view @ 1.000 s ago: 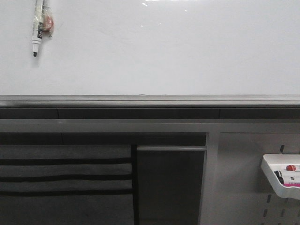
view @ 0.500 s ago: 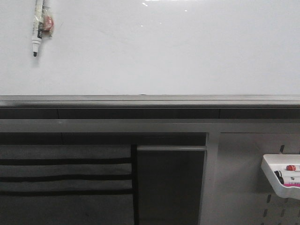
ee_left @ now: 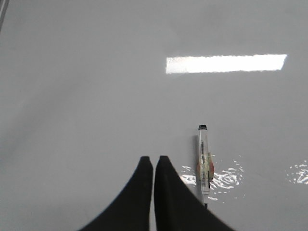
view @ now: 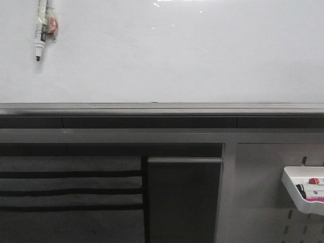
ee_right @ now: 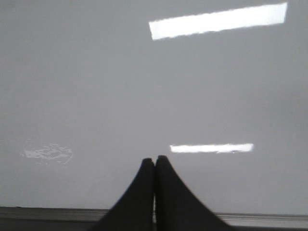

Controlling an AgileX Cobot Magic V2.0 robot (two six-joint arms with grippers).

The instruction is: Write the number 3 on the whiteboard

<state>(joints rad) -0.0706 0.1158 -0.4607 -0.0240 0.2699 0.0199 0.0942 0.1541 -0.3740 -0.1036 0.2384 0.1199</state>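
**Observer:** Across the whiteboard [view: 177, 55], where do you stand?

**Me:** Both my ends face the bare board; my left gripper [ee_left: 153, 161] has its fingers pressed together on nothing, and my right gripper [ee_right: 154, 161] is the same, tips touching, empty; neither shows in the front view.

**Observer:** And the number 3?

**Me:** Not drawn yet; I see 0 strokes anywhere on the white surface, so the task looks to be at its very start.

**Observer:** What will you write with?

**Me:** A marker [ee_left: 203, 161] hangs on the board just beside my left fingertips, cap end away from me, a small reddish tag at its middle; in the front view it sits at the upper left corner; more markers lie in a white tray [view: 298, 195] low on the right.

**Observer:** How will it handle?

**Me:** I judge it light, stiff and smooth, so it could twist in a pinch; I would take the barrel near its middle, across the width; the glossy board looks rigid yet slick, so the tip may skid under much pressure.
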